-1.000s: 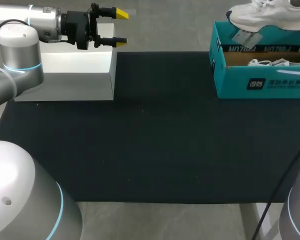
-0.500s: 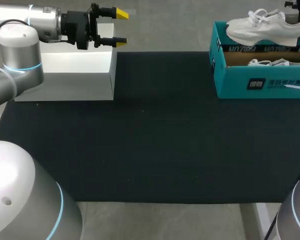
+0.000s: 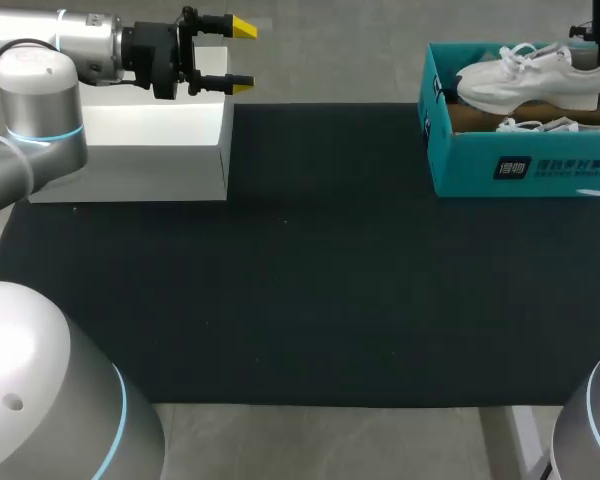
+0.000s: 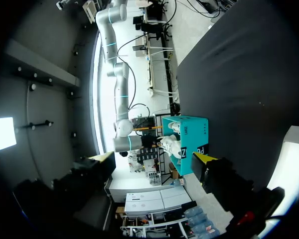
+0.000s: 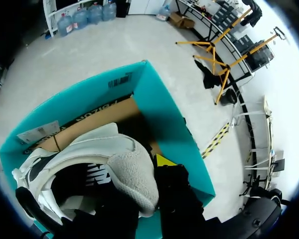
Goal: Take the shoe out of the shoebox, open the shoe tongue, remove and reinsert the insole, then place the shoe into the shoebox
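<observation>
**Status of grippers**

- The right claw (image 5: 139, 186) pinches the heel of the shoe (image 5: 97, 159). One yellow-tipped finger lies against the outside of the heel. The other goes down inside the collar, where its tip is hidden.
- The left claw (image 3: 238, 56) is spread and holds nothing. It hangs just above a white block (image 3: 130, 140).

**Position of task items**

- The white shoe hangs from the right claw by its heel, with the toe pointing away from the claw.
- The shoebox (image 3: 520, 165) sits directly under the right claw. The shoe body is low between its teal walls.
- A second shoe (image 3: 550, 125) lies in the box beneath the held one.
- Seen from the left claw, the shoebox is straight ahead and well apart, across the dark table (image 3: 310, 300).

**Progress assessment**

- The shoe is at the box and under grip. This fits the final placement, as the frames show the shoe coming down into the box.
- The insole is visible, but the state of the tongue cannot be told.
- The only step left is to release the heel and retract the right claw.
</observation>
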